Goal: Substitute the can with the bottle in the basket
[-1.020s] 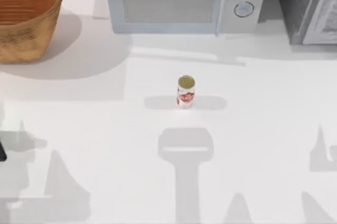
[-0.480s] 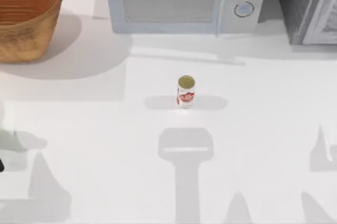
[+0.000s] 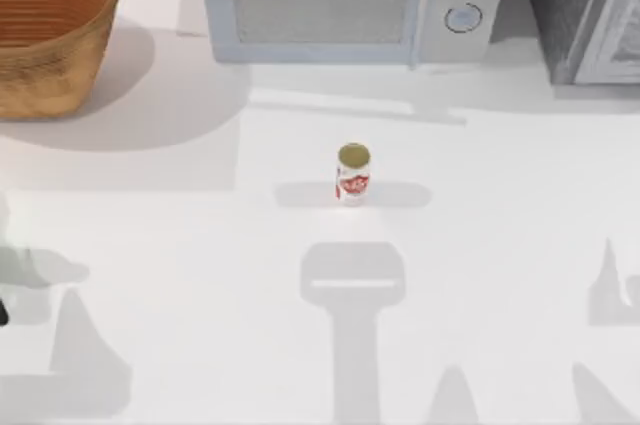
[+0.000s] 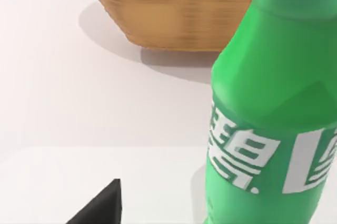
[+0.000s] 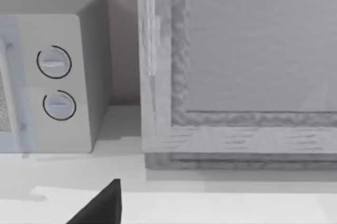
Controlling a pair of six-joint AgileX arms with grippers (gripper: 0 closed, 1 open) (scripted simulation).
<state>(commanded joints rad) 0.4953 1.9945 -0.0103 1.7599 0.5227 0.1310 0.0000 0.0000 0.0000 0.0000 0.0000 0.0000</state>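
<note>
White table [image 3: 200, 245], can [image 3: 352, 174] unmoved, left-edge shadow slightly shifted

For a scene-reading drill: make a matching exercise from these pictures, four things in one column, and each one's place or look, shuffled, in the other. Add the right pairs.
Things
1. can
2. basket
3. bottle
4. microwave

Places or looks
A. green with a whitish label, close in front of the left wrist camera
B. upright alone near the middle of the table
C. at the table's far left corner, woven and orange-brown
D. along the far edge, two round dials on its right side

Pairs: 1-B, 2-C, 3-A, 4-D
</note>
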